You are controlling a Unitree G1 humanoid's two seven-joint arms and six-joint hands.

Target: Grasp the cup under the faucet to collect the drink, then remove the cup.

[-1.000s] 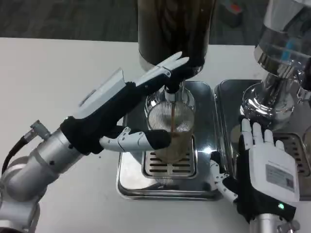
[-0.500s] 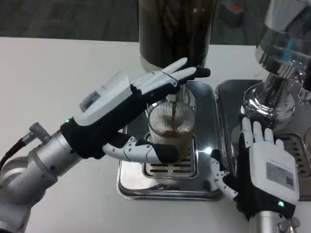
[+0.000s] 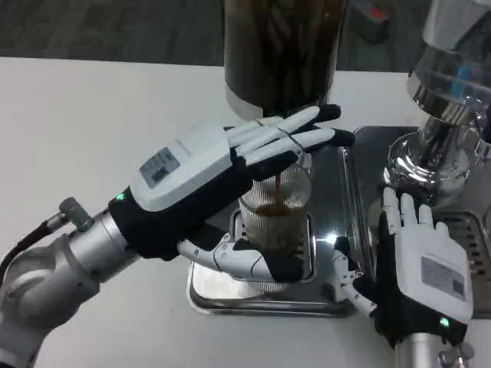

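**Cup under the faucet, filling up**

So the cup [image 3: 273,218] is a clear ribbed one, standing upright on the grate of the steel drip tray [image 3: 207,287], right below the dark dispenser [image 3: 281,54]. A thin brown stream [image 3: 275,188] drops into it and there's brown drink pooled inside, roughly up to the middle from what I can see.

The left hand [image 3: 219,188] reaches in from the left and is held open beside the cup: the long fingers [image 3: 288,138] stretch flat across above the rim, pointing right, and the thumb [image 3: 257,264] curls along the front near the cup's base. Whether it's touching the glass I honestly can't tell, since the white back of the hand covers the contact side. The fingers look straight rather than clamped.

The right hand [image 3: 418,264] is just beside the tray's right edge, back up, fingers apart and pointing away from the robot, holding nothing. Its thumb sits close to the tray's front right corner.

Off to the right there's a second tray [image 3: 460,222] with a shiny chrome dispenser [image 3: 441,115] standing on it. Everything sits on the white table [image 3: 92,115].
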